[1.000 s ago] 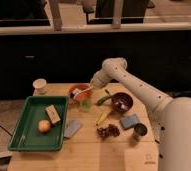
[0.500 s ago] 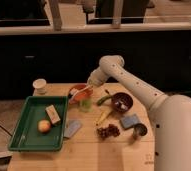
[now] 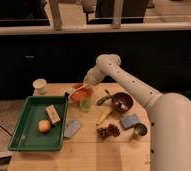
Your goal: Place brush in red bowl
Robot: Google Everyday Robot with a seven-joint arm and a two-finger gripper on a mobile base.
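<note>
The red bowl [image 3: 81,95] stands on the wooden table at the back, just right of the green tray. The brush [image 3: 77,89], slim with a pale handle, lies slanted across the bowl's top, its left end past the rim. My gripper [image 3: 87,82] hangs just above the bowl's right rear edge, at the brush's right end. It still holds the brush. The arm reaches in from the right, with its elbow [image 3: 107,62] above the table's back edge.
A green cup [image 3: 85,104] stands right in front of the bowl. A maroon bowl [image 3: 122,101], a yellow-green banana-like piece [image 3: 103,118], grapes [image 3: 108,131], a blue sponge [image 3: 130,121] and a metal cup [image 3: 139,131] lie to the right. The green tray [image 3: 24,131] holds an apple and a block. A white cup [image 3: 39,85] stands at the back left.
The gripper has moved a little left and up over the red bowl. The brush now shows lying across the bowl's top.
</note>
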